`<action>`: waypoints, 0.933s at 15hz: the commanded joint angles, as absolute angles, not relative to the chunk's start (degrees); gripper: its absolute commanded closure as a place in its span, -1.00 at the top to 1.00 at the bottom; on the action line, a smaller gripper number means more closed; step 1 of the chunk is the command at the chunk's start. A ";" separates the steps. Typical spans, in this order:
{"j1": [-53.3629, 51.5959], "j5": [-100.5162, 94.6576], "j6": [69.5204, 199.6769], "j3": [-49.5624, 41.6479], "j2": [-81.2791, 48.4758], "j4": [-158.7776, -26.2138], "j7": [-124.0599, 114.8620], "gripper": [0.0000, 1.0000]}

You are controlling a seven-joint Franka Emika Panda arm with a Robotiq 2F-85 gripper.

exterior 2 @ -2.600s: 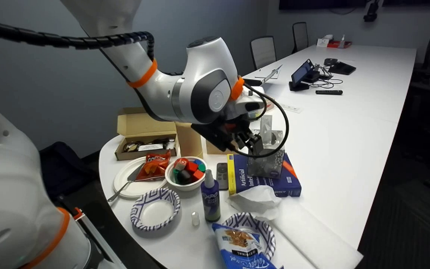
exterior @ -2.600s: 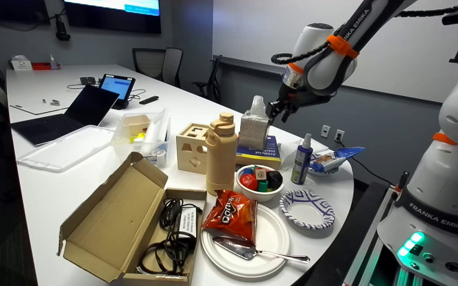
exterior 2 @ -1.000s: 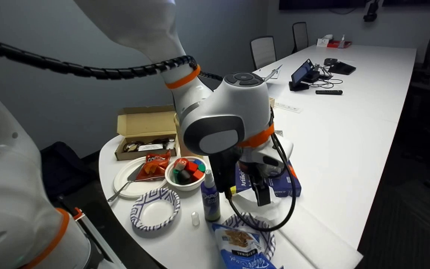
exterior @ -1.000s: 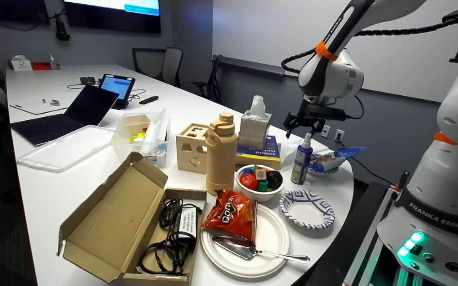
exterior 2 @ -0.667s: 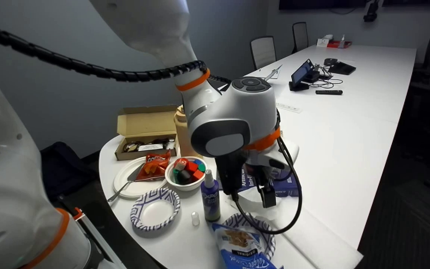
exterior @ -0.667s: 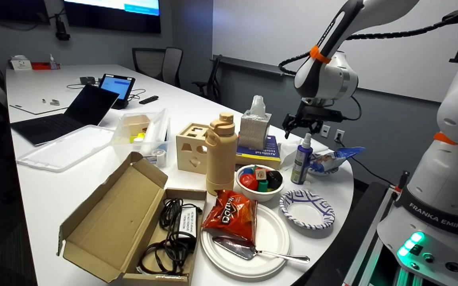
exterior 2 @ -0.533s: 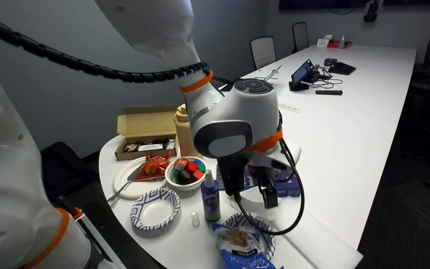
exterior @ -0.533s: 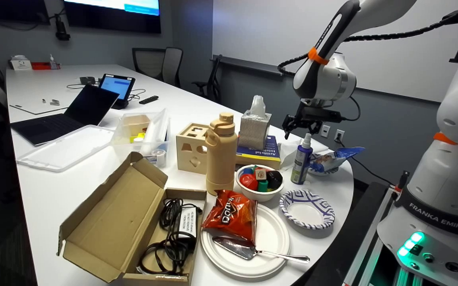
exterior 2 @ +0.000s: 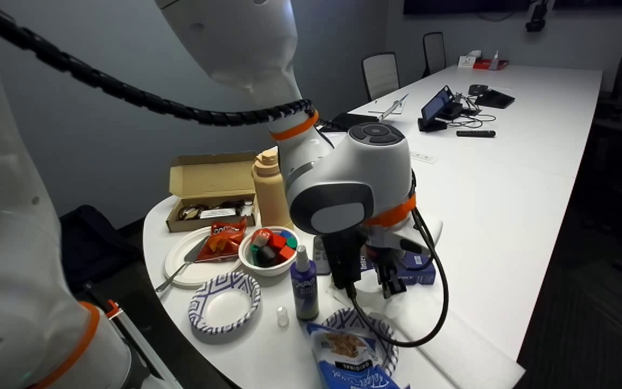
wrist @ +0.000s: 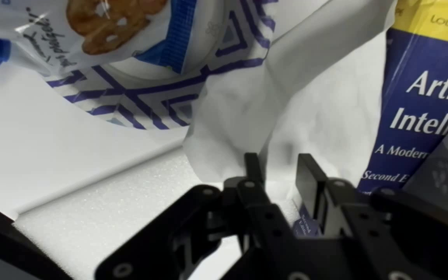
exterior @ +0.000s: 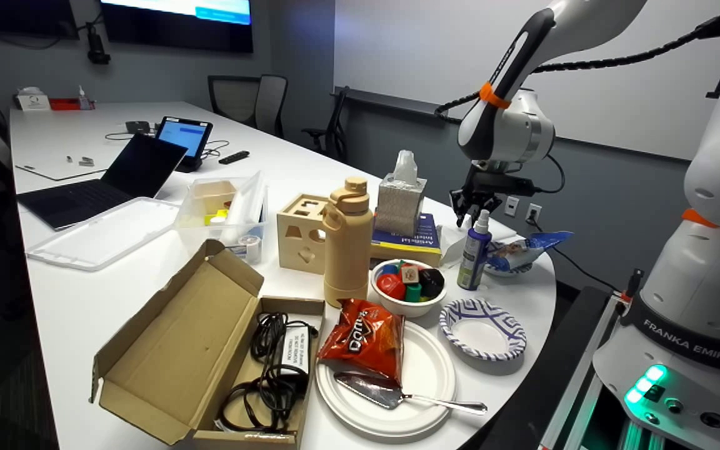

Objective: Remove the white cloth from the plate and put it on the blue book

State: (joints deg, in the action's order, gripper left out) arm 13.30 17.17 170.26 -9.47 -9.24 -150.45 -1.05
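Note:
The white cloth (wrist: 235,105) lies crumpled between the patterned plate (wrist: 138,95) and the blue book (wrist: 406,74) in the wrist view. One side of it seems to lap over the plate's rim, and its far side meets the book. Over the cloth stands my gripper (wrist: 279,157), partly open, with a gap between its fingers. Cloth shows below that gap, and no grip on it is visible. In an exterior view the arm hides part of the book (exterior 2: 419,267). The spray bottle partly covers the cloth (exterior: 452,247) in an exterior view.
A tissue box (exterior: 397,206) stands on the blue book. Beside the cloth rise a spray bottle (exterior 2: 305,286) and a blue snack bag (exterior 2: 343,356) on the plate. A white foam strip (wrist: 123,206) runs under the cloth's edge. Another patterned plate (exterior: 516,334) sits nearer the robot base.
My gripper has come away from the tissue box to a spot above the white cloth and dropped slightly. In the last half second its fingers have drawn closer together.

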 commanded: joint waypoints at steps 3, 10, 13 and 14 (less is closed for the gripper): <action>13.41 16.38 173.11 -10.17 -8.94 -150.90 -0.86 -1.00; 9.92 10.71 173.44 -10.01 -6.18 -152.29 -3.77 -1.00; 8.29 10.54 173.92 -8.37 -5.79 -152.14 -3.27 -1.00; 7.71 9.18 174.35 -8.31 -5.66 -152.15 -4.37 -1.00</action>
